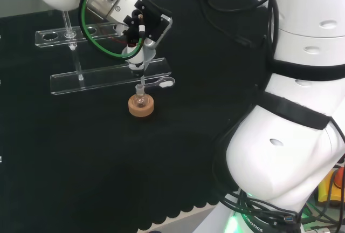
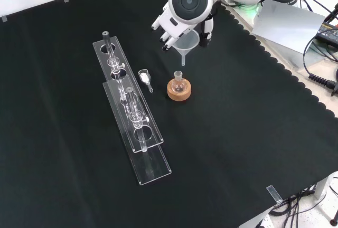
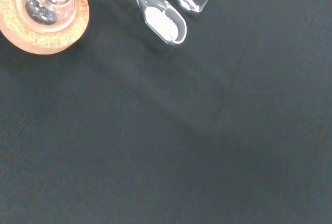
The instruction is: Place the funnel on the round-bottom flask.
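A small clear round-bottom flask (image 1: 140, 99) (image 2: 178, 83) (image 3: 50, 2) stands upright in a cork ring stand (image 1: 140, 107) (image 2: 179, 91) (image 3: 44, 29) near the middle of the cloth. The hand (image 1: 141, 25) (image 2: 170, 29) hangs above it, its fingers curled round a clear funnel (image 1: 138, 62) (image 2: 186, 45). The funnel's stem points down, its tip just above the flask's neck in the head view and front view.
A clear scoop (image 1: 165, 83) (image 2: 144, 77) (image 3: 163, 21) holding white powder lies on the cloth beside the flask. A long clear rack stands beyond it, with glass tubes (image 2: 110, 51) upright in it. The cloth's scalloped edge (image 2: 274, 62) runs at the right in the front view.
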`<state>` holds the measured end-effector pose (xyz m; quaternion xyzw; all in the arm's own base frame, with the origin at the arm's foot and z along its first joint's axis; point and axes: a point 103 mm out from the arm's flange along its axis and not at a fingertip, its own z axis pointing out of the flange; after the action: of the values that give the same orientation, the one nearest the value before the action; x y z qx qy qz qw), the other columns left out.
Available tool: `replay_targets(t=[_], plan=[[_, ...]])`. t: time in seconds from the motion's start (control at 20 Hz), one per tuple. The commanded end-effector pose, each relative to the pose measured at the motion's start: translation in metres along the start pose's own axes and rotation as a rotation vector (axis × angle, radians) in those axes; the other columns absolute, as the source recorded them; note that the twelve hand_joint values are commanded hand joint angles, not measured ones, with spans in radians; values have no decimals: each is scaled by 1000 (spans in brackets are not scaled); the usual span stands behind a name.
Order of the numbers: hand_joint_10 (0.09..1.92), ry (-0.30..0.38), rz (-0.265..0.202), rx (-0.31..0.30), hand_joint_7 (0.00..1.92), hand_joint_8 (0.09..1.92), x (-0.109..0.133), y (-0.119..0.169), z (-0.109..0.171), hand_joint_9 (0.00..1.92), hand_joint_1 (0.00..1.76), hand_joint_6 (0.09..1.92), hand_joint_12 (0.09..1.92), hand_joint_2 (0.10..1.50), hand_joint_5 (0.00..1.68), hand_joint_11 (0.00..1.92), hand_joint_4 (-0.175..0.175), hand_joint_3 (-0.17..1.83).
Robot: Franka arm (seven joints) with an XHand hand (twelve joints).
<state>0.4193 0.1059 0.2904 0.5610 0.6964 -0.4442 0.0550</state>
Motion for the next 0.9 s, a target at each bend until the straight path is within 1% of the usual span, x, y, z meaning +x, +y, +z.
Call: replay_targets(t=[0.05,0.35,0.9], plan=[[600,-12,5,4,852,789,4,2,-2,1243,712,772,1231,694,551,629,-20,463],[598,-12,6,-5,852,788,11,7,-5,1245,711,773,1229,694,551,630,-20,465],[596,-12,-2,-4,852,788,14,16,-4,1244,710,775,1229,696,554,631,-20,466]])
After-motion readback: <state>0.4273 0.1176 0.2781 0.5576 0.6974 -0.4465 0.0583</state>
